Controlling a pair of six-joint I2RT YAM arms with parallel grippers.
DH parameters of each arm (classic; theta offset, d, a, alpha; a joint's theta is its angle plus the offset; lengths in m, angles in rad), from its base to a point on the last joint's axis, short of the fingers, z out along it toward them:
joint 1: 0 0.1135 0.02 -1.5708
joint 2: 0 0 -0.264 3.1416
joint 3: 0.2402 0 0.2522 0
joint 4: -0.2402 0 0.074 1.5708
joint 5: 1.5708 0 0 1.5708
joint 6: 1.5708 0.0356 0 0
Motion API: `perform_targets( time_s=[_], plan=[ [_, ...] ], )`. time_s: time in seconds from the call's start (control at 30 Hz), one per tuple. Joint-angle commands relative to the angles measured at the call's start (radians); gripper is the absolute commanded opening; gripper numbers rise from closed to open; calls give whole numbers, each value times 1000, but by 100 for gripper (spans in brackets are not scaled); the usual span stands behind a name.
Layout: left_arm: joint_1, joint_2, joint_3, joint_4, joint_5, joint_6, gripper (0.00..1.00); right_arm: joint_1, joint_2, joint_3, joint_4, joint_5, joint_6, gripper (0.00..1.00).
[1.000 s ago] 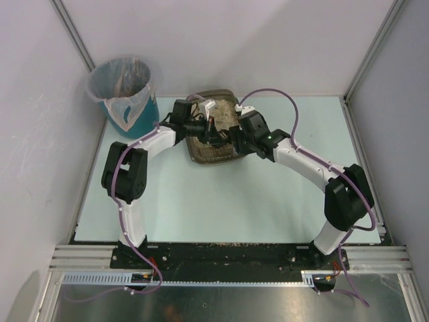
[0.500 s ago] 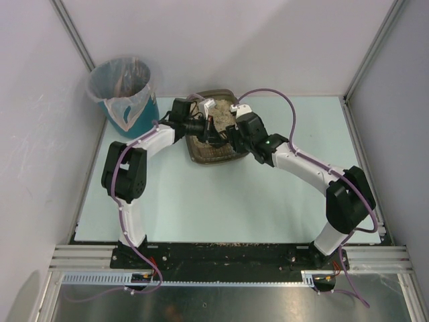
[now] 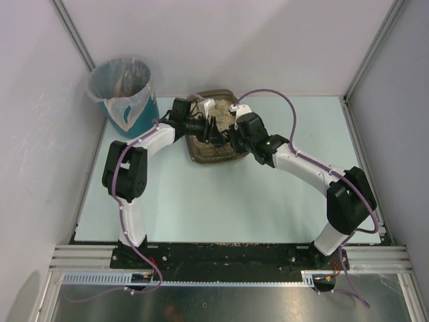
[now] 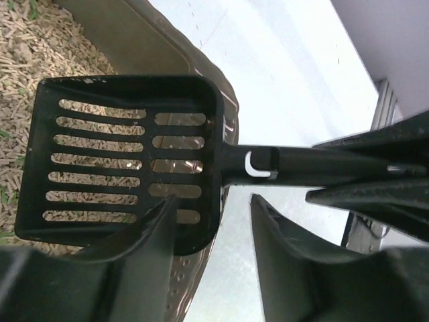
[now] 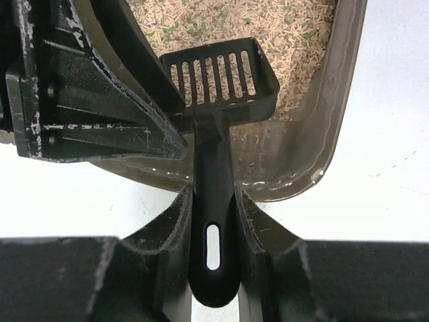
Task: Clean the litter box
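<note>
Your right gripper [image 5: 213, 201] is clamped on the scoop [image 5: 216, 84] handle, over the litter box [image 5: 333, 127]. Left gripper [image 4: 213, 204] sits beside the scoop head, jaws apart, holding nothing.

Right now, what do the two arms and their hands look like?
Both the left arm and the right arm have white links with black joints. A purple cable runs along each. The left hand and right hand are black, with wedge-shaped fingers, scuffed whitish.

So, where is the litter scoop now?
In the right wrist view, the litter scoop sits over the litter box rim, handle gripped by the right hand.
</note>
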Motion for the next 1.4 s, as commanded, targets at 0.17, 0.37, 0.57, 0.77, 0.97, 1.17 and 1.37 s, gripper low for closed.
perform_targets(
  time_s=[0.17,0.37,0.57,0.77,0.97,1.17,1.37],
  plan=[
    [-2,-158,48,-21,-236,7,82,-6,-77,-1,51,98,24,0],
    [-2,-275,-31,-36,-581,-20,85,-11,-44,35,13,129,62,0],
    [-2,-237,-56,-133,-695,-48,85,-3,30,114,-72,167,67,0],
    [11,-145,-35,-230,-738,-55,77,0,134,243,-95,155,38,0],
    [11,-85,-12,-244,-707,-42,65,0,301,432,-202,100,19,0],
    [11,-59,-13,-251,-715,-17,51,1,427,610,-315,66,16,0],
    [11,-43,-2,-251,-686,-8,40,-5,516,723,-362,48,25,0]
  ],
)
